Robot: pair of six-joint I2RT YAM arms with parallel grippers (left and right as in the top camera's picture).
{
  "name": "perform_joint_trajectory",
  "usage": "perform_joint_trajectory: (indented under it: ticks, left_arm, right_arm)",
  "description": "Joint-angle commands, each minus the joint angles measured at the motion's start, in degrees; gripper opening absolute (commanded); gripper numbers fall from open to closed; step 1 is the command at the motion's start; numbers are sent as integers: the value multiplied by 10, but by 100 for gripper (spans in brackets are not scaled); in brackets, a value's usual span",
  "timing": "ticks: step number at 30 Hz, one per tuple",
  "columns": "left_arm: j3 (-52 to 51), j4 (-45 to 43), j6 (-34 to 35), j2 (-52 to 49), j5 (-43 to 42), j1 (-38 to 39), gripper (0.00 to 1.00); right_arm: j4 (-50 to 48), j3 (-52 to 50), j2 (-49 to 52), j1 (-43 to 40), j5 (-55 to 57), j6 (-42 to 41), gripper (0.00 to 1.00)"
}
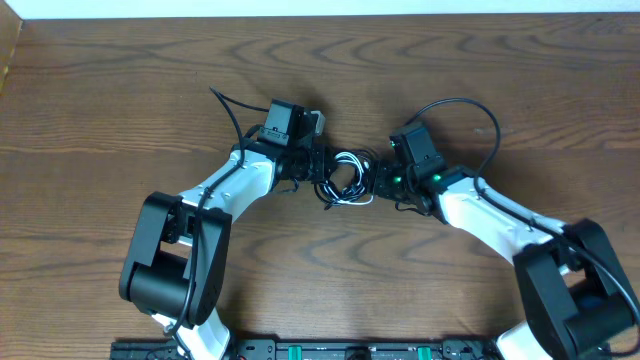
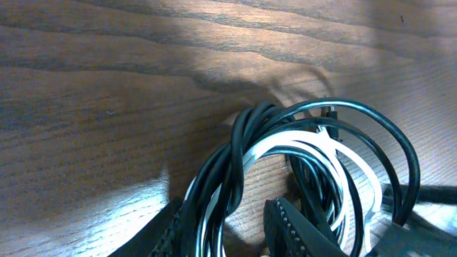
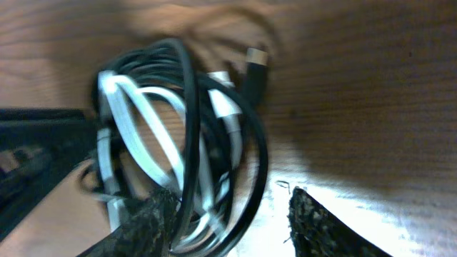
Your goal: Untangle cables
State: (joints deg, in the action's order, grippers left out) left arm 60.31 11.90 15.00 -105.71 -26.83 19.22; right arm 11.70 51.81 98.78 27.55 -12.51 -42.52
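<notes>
The cables point(image 1: 347, 178) lie as one small knot of black and white loops in the middle of the wooden table. My left gripper point(image 1: 318, 168) meets the knot from the left and my right gripper point(image 1: 380, 180) from the right. In the left wrist view the cables point(image 2: 239, 157) run down between the fingers of the left gripper point(image 2: 225, 214). They lie against the left finger, and a strip of wood shows before the right finger. In the right wrist view a black loop of the cables point(image 3: 187, 93) passes between the wide-apart fingers of the right gripper point(image 3: 232, 214). A black plug point(image 3: 255, 68) sticks out beyond.
Thick black arm wires point(image 1: 470, 105) arch above the right wrist, and another point(image 1: 228, 103) trails off the left wrist. Both arm bases point(image 1: 175, 265) stand near the table's front edge. The table's far edge point(image 1: 320, 20) runs along the top.
</notes>
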Motion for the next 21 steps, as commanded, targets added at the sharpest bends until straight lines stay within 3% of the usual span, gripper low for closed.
perform_joint_trajectory:
  ticks: [1, 7, 12, 18, 21]
  left_arm:
    - [-7, -1, -26, -10, -10, -2, 37]
    - [-7, 0, -56, -10, -3, -2, 37]
    - [-7, 5, -56, -10, 48, -2, 37]
    - [-7, 13, -56, -10, 50, -1, 37]
    - [-7, 13, -56, -10, 50, -1, 36]
  right_arm:
    - [-13, 9, 32, 3, 19, -21, 46]
    - [-28, 9, 76, 3, 19, -22, 28]
    - [-28, 9, 81, 3, 24, -22, 2]
    - [-31, 10, 78, -3, 8, 21, 1]
    - [-62, 10, 64, -20, -72, 43, 1]
